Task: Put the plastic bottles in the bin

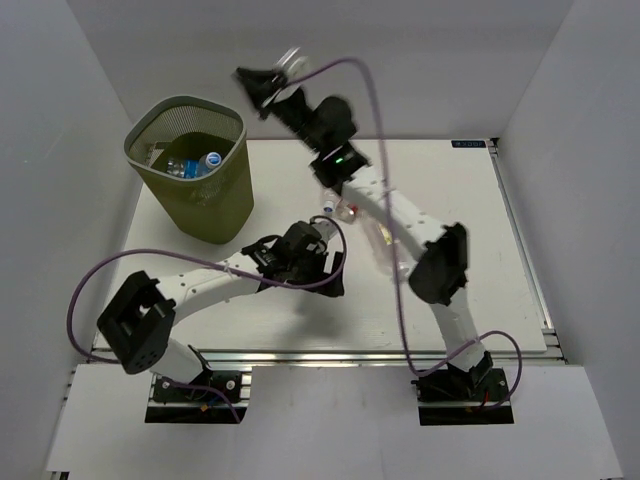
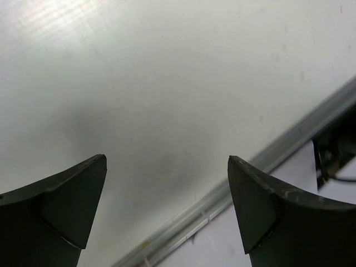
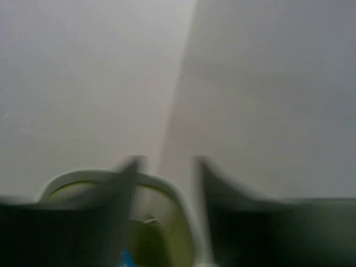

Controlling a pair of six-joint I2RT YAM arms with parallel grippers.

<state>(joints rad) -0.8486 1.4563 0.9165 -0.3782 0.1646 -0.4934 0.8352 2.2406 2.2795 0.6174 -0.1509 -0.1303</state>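
Hanging motion-blurred at upper centre, right gripper [image 1: 252, 84] fingers apart, nothing visible between them, possibly a clear bottle [image 1: 292, 62] smeared beside it, left gripper [image 2: 167, 161] spread wide over table [image 2: 167, 72], bin [image 1: 225, 195] upper left holding blue-capped bottle [image 1: 197, 165], loose bottles [image 1: 345, 209] mid-frame under right arm.

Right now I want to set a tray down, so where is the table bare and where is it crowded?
Bare: the right part of the table, between the right arm and the right edge; also a patch between the mesh bin and that arm. Crowded: the middle, where plastic bottles lie under the right arm, close to the left end effector.
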